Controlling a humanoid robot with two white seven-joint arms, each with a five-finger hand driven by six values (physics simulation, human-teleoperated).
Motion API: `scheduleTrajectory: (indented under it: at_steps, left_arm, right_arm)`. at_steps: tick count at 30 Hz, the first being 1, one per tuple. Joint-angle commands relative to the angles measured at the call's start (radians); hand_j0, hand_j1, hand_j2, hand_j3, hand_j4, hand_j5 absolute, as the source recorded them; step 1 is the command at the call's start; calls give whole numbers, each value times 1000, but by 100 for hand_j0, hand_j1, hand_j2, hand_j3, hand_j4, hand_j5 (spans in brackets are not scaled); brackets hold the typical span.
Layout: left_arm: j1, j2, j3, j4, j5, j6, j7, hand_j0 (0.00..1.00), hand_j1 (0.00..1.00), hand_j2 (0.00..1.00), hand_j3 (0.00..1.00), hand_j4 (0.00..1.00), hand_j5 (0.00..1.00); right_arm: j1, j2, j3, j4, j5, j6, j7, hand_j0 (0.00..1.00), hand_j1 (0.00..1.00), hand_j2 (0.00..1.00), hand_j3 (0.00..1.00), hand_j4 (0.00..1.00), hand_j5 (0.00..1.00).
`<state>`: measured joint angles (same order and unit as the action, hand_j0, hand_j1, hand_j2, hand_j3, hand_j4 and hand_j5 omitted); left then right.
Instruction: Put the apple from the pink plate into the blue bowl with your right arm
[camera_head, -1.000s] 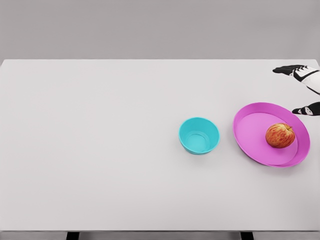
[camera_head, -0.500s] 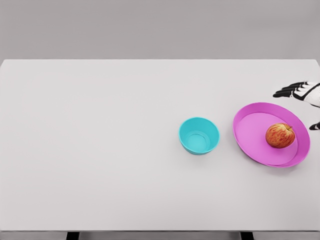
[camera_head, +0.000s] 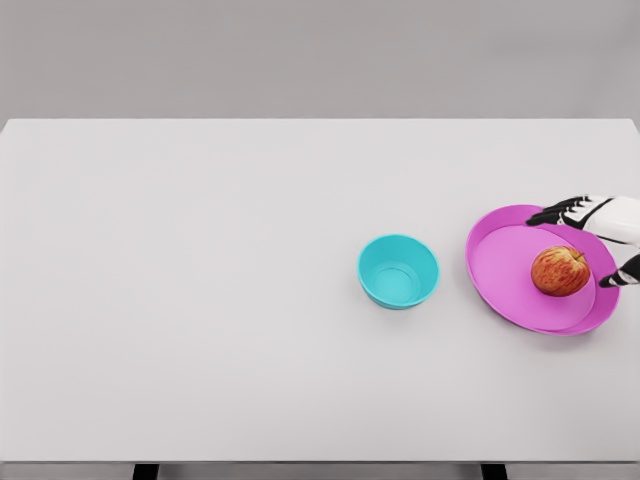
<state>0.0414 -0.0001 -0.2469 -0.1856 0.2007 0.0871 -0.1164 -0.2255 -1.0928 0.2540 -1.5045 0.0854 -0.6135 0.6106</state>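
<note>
A red-yellow apple (camera_head: 559, 271) lies on the right half of the pink plate (camera_head: 500, 270), near the table's right edge. Left of the plate stands the blue bowl (camera_head: 398, 271), with nothing in it. My right hand (camera_head: 598, 240) comes in from the right edge and hovers over the plate's far right rim, just beyond the apple. Its black-tipped fingers (camera_head: 556, 211) are spread above the apple and the thumb (camera_head: 622, 277) sits to the apple's right; it holds nothing. My left arm does not show.
The white table (camera_head: 200, 280) stretches wide to the left of the bowl. Its right edge runs close behind the plate.
My right hand has come down and leftward from the table's far right corner to the plate's rim, close to the apple. Apple, plate and bowl have stayed put.
</note>
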Motion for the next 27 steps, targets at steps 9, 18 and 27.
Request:
scheduleTrajectory:
  at_steps: [9,18,27]
  left_arm:
    - [0,0,0,0,0,0,0,100,100,100,100,100,100]
    - [0,0,0,0,0,0,0,100,100,100,100,100,100]
    - [0,0,0,0,0,0,0,100,100,100,100,100,100]
  right_arm:
    - [-3,24,64,55,-1,3,0,100,100,100,100,100,100]
    - [-20,63,76,119,0,3,0,100,100,100,100,100,100]
    - [-31,65,99,122,0,3,0,100,100,100,100,100,100]
